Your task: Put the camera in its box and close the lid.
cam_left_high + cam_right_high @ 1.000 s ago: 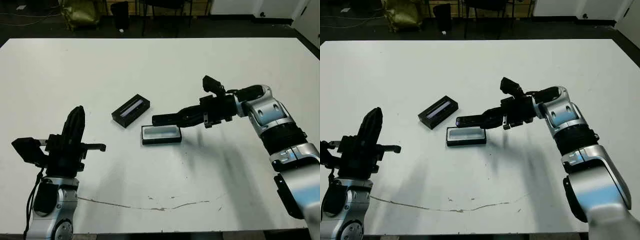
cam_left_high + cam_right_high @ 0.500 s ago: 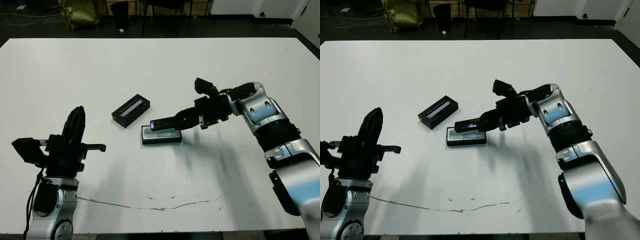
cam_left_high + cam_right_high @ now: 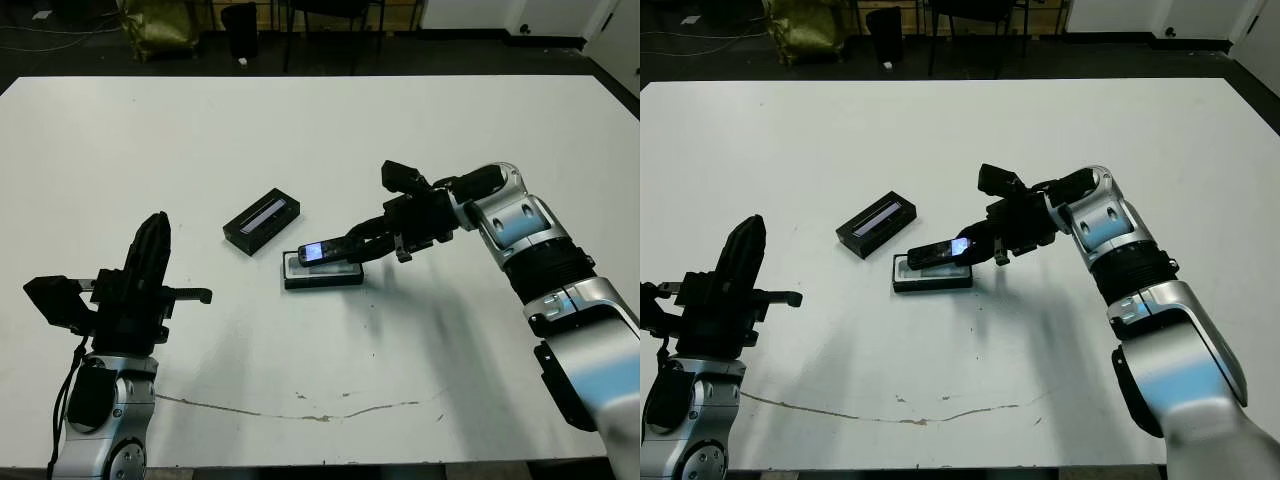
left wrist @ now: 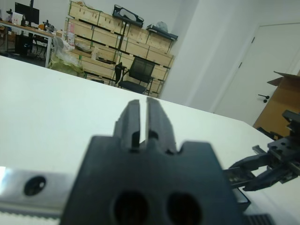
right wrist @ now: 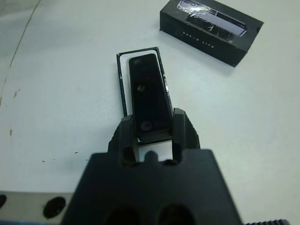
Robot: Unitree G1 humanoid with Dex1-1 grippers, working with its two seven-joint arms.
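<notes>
The camera [image 5: 149,95], clamped in my right gripper [image 5: 151,125], had dropped lower over the box [image 3: 322,271] on the white table [image 3: 400,130]; my left gripper [image 4: 139,123] rested pinched shut.

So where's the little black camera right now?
The camera is near the table's middle, held by the right gripper just above the open box. The lid lies on the table beside the box, towards the robot's left.

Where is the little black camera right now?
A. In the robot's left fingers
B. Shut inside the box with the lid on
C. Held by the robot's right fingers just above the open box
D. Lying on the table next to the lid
C. The right gripper grips one end of the camera, which hangs over the open box, while the lid sits apart on the table.
</notes>
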